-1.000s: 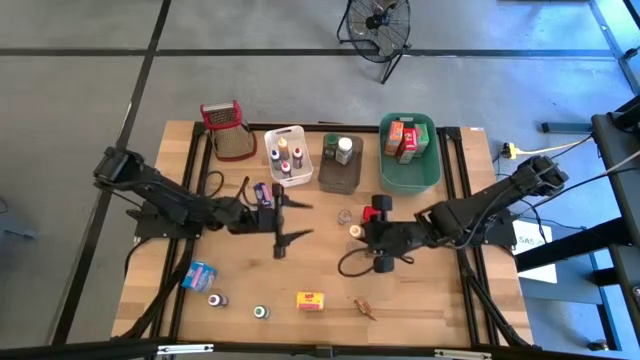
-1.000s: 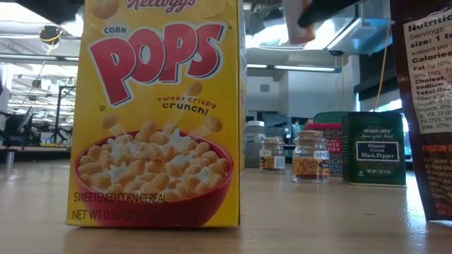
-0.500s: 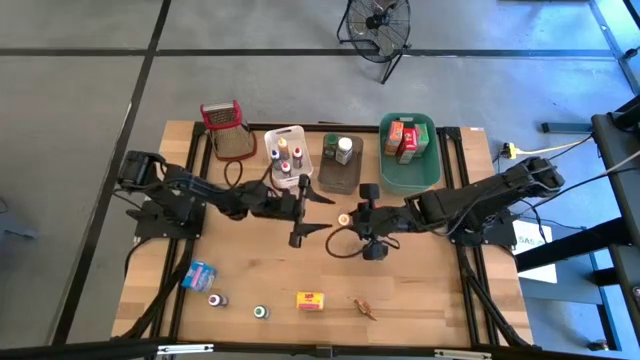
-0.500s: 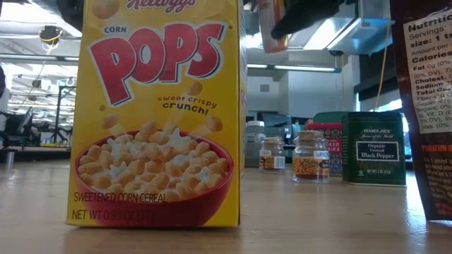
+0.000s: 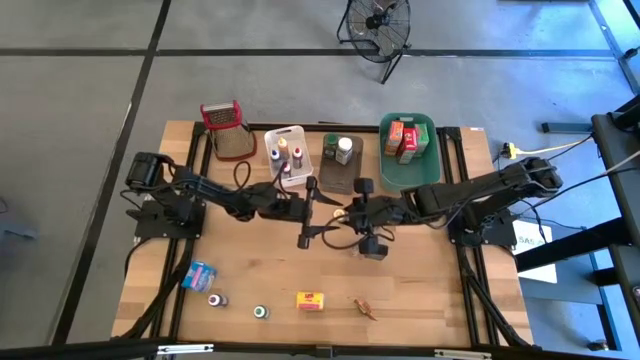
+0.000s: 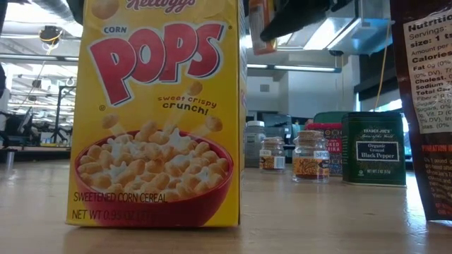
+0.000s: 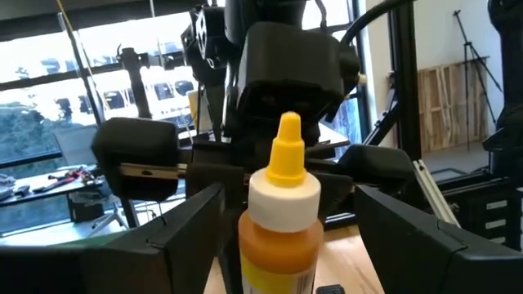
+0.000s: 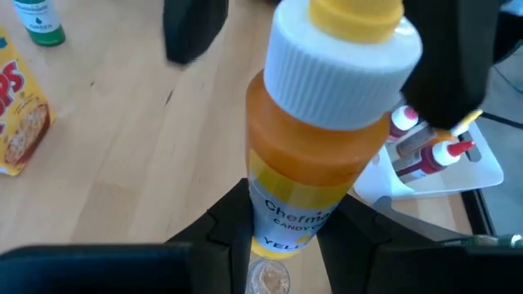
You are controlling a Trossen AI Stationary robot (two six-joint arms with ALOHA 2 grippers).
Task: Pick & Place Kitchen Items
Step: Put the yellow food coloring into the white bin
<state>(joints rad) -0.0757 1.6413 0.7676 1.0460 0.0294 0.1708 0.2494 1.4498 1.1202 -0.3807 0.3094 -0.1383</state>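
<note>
The right end effector is clamped on a yellow food-colouring bottle with a white cap, its label partly reading "Chefma… CANDY… YEL…", held above the counter centre. The left end effector faces it, fingers apart. Nearer the low camera stand a Kellogg's Corn Pops box and a Trader Joe's Organic Ground Black Pepper tin.

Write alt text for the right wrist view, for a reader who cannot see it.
The right gripper holds a small bottle of yellow-orange liquid with a white ribbed cap and yellow nozzle, close to the camera. Behind it lie the wooden table, a corner of a yellow cereal box, a green-capped bottle and a white tray of red-tipped bottles.
</note>
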